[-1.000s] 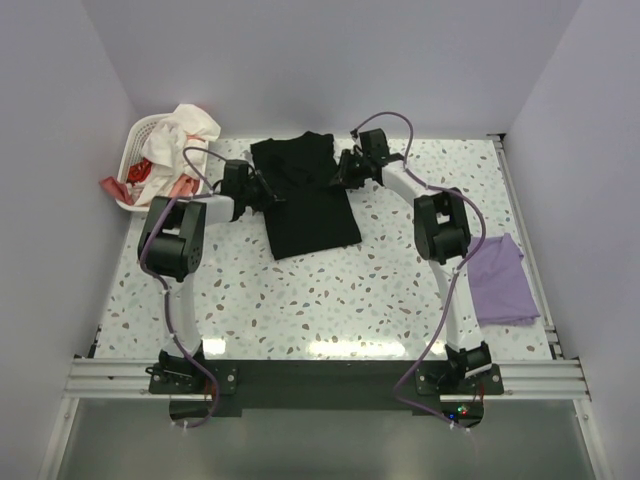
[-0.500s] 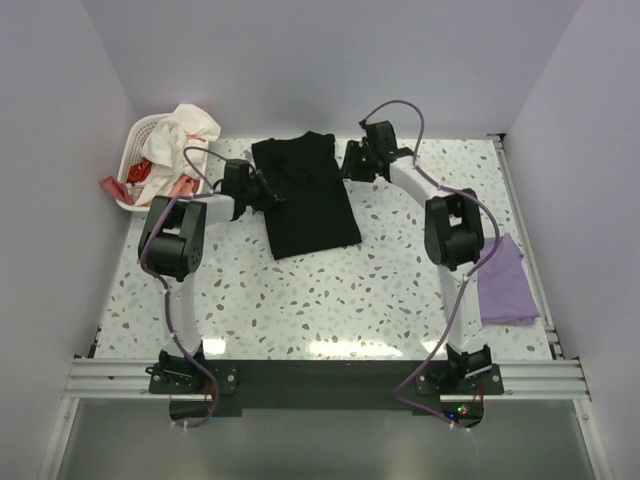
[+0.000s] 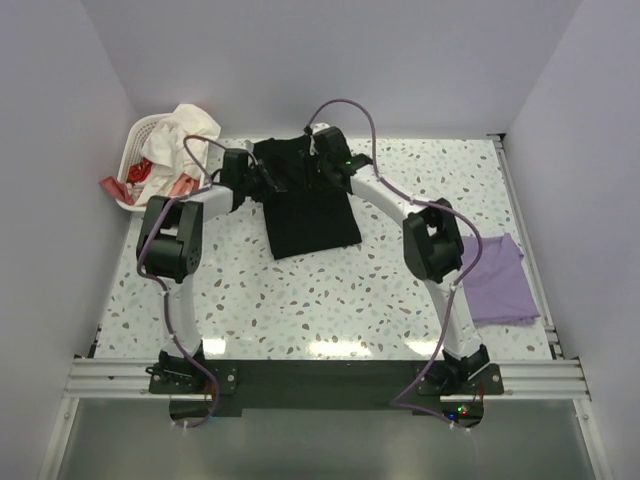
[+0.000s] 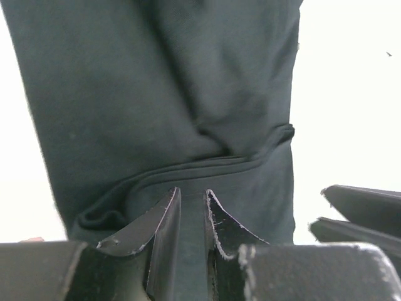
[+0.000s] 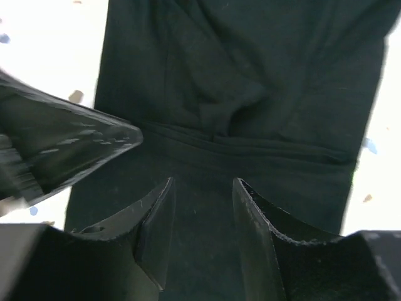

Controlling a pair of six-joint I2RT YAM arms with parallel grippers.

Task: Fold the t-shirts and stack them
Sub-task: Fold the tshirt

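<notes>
Black tee [image 3: 312,215]: we see it folded into a long strip on the table [image 3: 300,300], at the far middle, its far end bunched under both arms.
Lavender tee [image 3: 497,280]: it lies folded at the table's right edge, well apart from the black one.
Left pincer [image 4: 192,194]: it sits low over a hem fold on the strip's left side. Only a narrow slit shows between the fingers, with dark cloth in it, and we cannot tell whether any cloth is pinched.
Right pincer [image 5: 203,185]: its fingers stand clearly apart, hovering over a hem line of the black tee and clamping nothing. The left pincer is just beside it.
Laundry basket [image 3: 138,132]: it is at the far left corner, heaped with white and red clothes [image 3: 180,130].
</notes>
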